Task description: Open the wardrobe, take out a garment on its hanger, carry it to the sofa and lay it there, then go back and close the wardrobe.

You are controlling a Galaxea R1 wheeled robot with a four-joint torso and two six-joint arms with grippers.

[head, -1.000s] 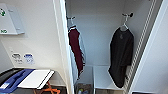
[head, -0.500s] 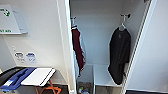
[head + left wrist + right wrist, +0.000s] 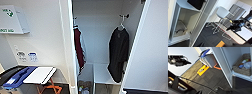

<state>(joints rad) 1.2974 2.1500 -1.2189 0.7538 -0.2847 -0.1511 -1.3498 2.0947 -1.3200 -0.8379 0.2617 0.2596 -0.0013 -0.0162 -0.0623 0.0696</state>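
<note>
While both grippers are open, the garment hangs lengthwise straight down inside the wardrobe.

Open wardrobe, both doors swung outward. Inside right, a black garment hangs on a white hanger from a hook; inside left, a dark red garment hangs beside the door edge. White shelf below. On the wall at left, a white box; below it, a folding table.
</note>
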